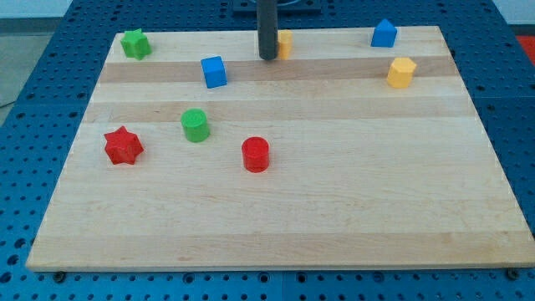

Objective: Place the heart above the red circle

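The red circle [256, 155] is a short red cylinder left of the board's middle. A yellow block [285, 43], partly hidden behind the rod so its shape is unclear, sits near the view's top centre. My tip [267, 58] rests at the top centre, just left of and touching or nearly touching that yellow block, far above the red circle.
On the wooden board [334, 209]: a green star [135, 43] at top left, a blue cube [214, 72], a green cylinder [195, 124], a red star [123, 145], a blue house-shaped block [384, 33] at top right, a yellow hexagon [401, 73].
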You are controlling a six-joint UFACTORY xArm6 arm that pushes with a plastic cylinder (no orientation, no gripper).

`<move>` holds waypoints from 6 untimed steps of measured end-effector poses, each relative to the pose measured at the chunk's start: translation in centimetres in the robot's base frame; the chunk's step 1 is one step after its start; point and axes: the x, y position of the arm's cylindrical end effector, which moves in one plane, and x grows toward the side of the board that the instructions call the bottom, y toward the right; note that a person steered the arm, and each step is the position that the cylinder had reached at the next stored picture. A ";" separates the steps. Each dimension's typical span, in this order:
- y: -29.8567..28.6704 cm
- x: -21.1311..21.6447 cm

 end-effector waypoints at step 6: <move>4.3 -3.6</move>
